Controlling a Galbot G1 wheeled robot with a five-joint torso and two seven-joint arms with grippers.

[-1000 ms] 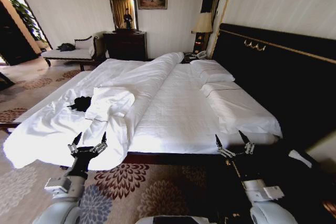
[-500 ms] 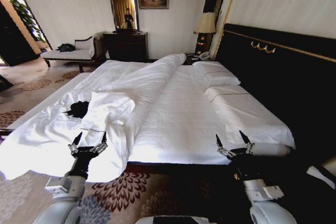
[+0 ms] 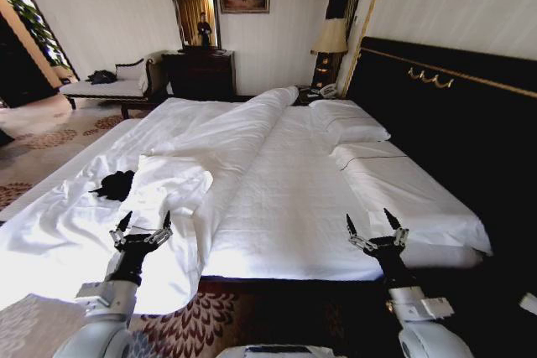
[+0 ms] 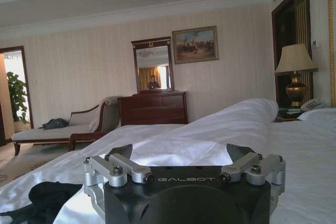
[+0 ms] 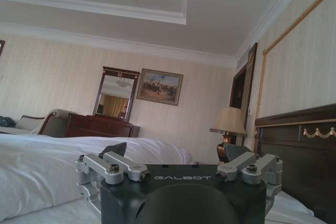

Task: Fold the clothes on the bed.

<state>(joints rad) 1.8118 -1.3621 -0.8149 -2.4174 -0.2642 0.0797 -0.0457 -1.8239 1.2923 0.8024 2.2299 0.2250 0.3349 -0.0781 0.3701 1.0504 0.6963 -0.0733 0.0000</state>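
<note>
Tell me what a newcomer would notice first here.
The big white bed with its rumpled duvet fills the room. A small black T-shirt lies crumpled on the bed's left side. Both hands, left hand and right hand, hover open above the bed's near edge.

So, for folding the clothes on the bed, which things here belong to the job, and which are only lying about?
For the job:
- black T-shirt
- bed
- left gripper, open
- right gripper, open

Lying about:
- pillows
- lamp
- dresser
- chaise
</note>
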